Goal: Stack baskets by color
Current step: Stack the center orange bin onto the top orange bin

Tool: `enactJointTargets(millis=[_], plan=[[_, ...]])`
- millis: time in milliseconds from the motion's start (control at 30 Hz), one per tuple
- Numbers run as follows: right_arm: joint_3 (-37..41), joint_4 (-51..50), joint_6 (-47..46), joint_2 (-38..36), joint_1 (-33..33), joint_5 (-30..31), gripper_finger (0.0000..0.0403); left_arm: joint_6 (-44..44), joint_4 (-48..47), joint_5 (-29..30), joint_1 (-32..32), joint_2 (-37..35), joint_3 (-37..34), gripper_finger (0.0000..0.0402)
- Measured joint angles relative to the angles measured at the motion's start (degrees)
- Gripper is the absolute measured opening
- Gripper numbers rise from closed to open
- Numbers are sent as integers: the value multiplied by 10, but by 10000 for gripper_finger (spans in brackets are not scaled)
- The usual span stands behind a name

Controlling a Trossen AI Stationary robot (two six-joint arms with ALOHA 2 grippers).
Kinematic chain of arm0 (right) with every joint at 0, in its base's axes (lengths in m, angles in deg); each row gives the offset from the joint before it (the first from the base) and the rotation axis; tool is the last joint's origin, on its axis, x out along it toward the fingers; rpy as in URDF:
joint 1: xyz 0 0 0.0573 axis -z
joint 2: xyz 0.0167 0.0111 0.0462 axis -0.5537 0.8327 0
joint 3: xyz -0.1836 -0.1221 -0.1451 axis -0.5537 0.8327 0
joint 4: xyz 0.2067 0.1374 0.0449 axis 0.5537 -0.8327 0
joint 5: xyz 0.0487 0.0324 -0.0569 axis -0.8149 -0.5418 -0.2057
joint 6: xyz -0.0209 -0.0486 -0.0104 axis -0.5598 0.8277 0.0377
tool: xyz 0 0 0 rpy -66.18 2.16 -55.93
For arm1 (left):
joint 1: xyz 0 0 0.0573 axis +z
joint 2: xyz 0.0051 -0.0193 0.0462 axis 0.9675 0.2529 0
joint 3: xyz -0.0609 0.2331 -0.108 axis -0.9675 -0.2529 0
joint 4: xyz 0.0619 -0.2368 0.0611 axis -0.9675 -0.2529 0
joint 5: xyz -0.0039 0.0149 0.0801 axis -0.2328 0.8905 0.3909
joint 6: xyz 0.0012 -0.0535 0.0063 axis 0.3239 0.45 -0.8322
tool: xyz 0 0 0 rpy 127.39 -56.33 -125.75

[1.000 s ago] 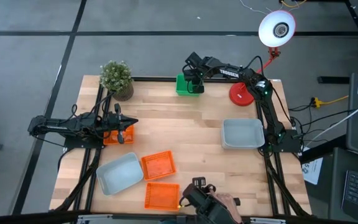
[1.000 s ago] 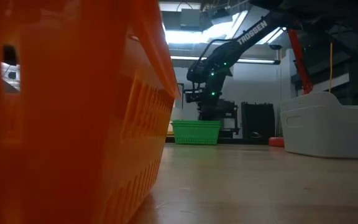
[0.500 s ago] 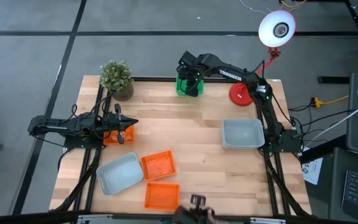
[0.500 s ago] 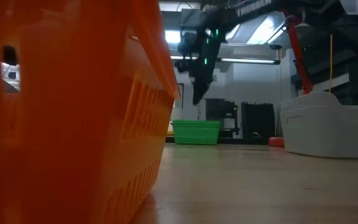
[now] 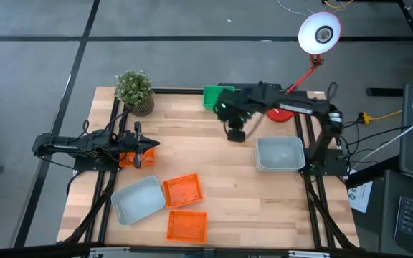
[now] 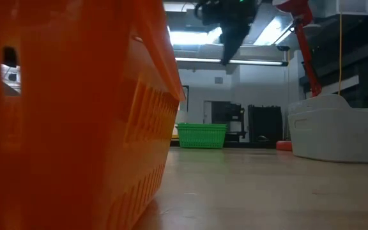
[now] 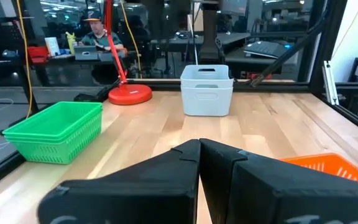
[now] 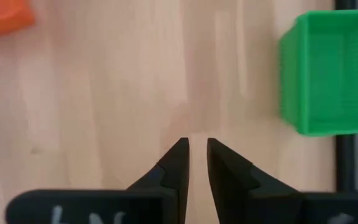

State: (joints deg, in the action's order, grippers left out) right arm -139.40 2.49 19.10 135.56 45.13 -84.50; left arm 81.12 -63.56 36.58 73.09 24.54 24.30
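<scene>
A green basket (image 5: 212,94) rests by its bottom at the table's far edge, also seen as a green basket (image 8: 328,71) in the right wrist view. My right gripper (image 5: 234,133) hangs high over bare wood near it, pointing steeply down. Its fingers stand a narrow gap apart (image 8: 194,146) with nothing between them. Grey baskets sit at the right (image 5: 279,153) and near left (image 5: 136,199). Two orange baskets (image 5: 182,190) (image 5: 186,225) lie near the front. My left gripper (image 5: 149,145) is shut and level above a third orange basket (image 5: 127,158).
A potted plant (image 5: 135,89) stands at the far left corner. The red lamp base (image 5: 282,111) sits at the far right, with its white head (image 5: 319,32) beyond the table. Bare wood lies in the table's middle (image 5: 206,154).
My right gripper has risen from the green basket and swung toward the table's near edge and somewhat right, turning about its pointing line. The green basket stays at the far edge. A person's hand at the near edge has withdrawn from view.
</scene>
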Motion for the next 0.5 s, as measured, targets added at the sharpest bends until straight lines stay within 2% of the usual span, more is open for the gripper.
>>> enactJointTargets(millis=[100,233,300,400,500], plan=[[109,133,-13,-60,-16,-21,56,0,0,0,0,0,0,0],[223,338,-41,-89,-35,-139,56,8,1,-14,0,0,0,0],[262,431,-39,-89,-49,-171,56,10,5,-35,0,0,0,0],[299,534,-39,-76,-67,-175,56,25,5,-48,0,0,1,0],[306,585,-41,-58,-83,-171,56,25,5,-48,0,0,1,0]])
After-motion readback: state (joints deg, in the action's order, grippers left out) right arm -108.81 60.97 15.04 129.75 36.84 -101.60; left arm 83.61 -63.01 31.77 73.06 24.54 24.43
